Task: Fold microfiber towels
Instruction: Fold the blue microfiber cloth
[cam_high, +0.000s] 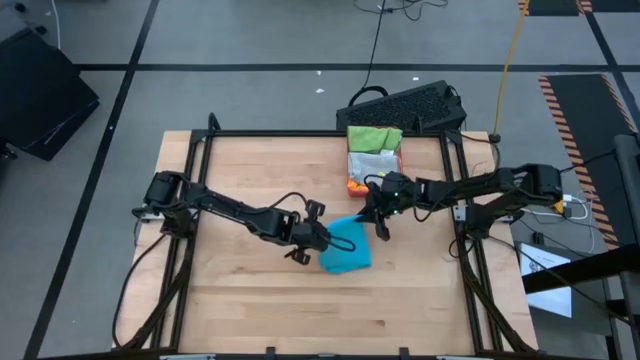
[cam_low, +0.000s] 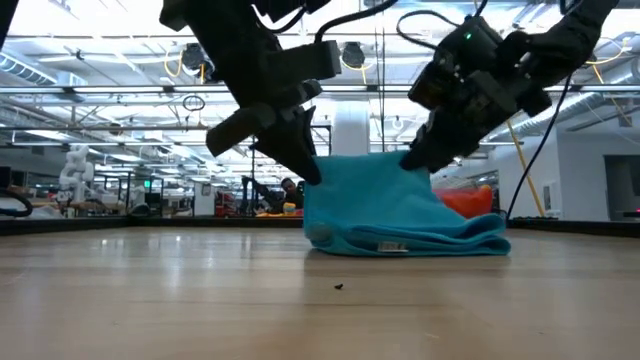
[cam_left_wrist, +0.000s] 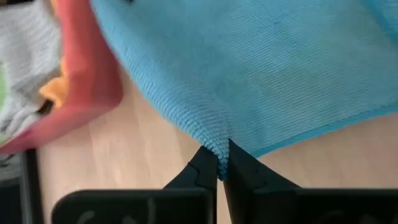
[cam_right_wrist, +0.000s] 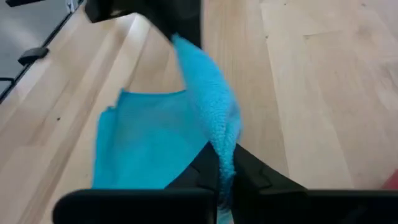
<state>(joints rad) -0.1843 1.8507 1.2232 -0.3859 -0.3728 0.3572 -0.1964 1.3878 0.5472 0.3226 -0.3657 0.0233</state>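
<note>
We see the bright blue square microfiber towel lying near the middle of the pale wooden worktop, just in front of the rectangular pink-red plastic tray, with part of it bunched flat on the wood and two of its edges lifted. Our left hand is at the towel's left edge, its two dark fingers pressed together on a pinched corner of the blue cloth, which the left wrist view shows fanning out beyond the tips. Our right hand is at the towel's right rear edge, on the side nearest the tray, its fingers closed on a fold of the same towel that the right wrist view shows rising as a ridge toward the other hand. In the low view the cloth hangs between both hands like a small tent above its folded lower layers. The tray holds more cloths, a bright green towel at its far end, a pale sage one next, and a bit of orange towel at the end nearest the blue towel.
</note>
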